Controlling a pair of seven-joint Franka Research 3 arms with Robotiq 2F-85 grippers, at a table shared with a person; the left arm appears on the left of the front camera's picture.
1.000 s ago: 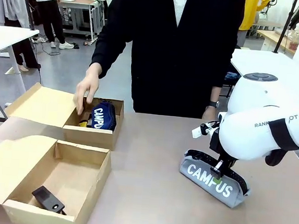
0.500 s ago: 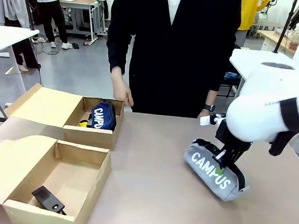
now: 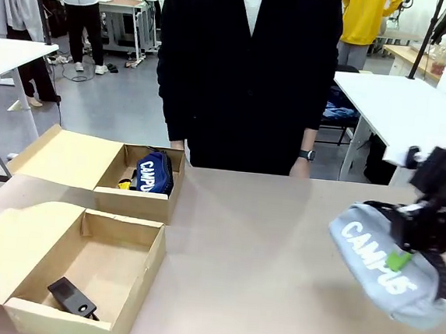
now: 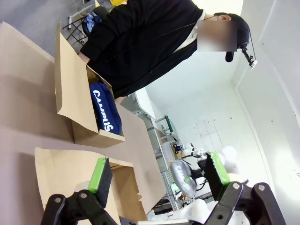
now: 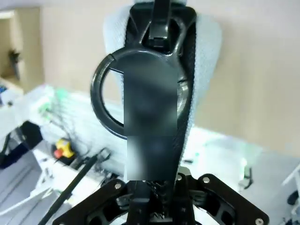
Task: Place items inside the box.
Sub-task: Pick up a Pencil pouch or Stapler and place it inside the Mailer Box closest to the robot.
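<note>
My right gripper is clamped on the zipper pull of the grey CAMPUS pouch. I judge the pouch clear of the table at its right end, long axis slanting down to the right. The near box and far box lie well to its left. My left gripper is spread wide and empty.

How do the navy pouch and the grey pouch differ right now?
The navy pouch is dark blue; the grey pouch is pale grey. The navy pouch sits in the far box; the grey pouch is gripped by the right claw, away from that box. Both carry white CAMPUS lettering.
</note>
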